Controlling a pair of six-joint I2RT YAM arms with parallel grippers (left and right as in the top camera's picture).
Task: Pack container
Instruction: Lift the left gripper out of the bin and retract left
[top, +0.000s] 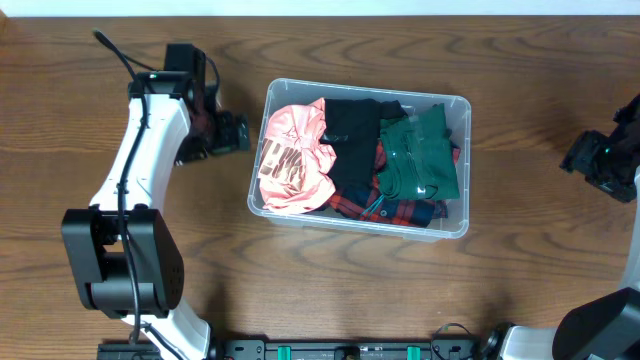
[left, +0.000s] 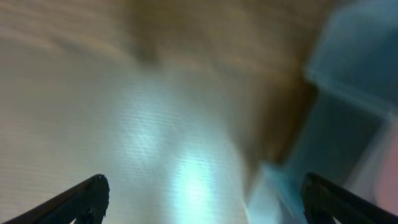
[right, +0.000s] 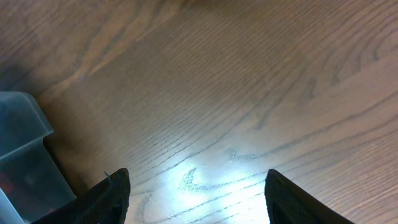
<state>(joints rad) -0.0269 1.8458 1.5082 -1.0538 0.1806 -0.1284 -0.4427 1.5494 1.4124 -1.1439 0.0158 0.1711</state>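
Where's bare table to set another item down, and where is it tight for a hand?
The brown wooden table is barest between the right wall of the clear rectangular plastic container and the right gripper, and along its front side. Tight: the gap between the left gripper and its left wall. Inside, pink, black, green and plaid clothes fill it.

White left arm (top: 143, 142), black joints and cable, black left gripper (left: 204, 183)
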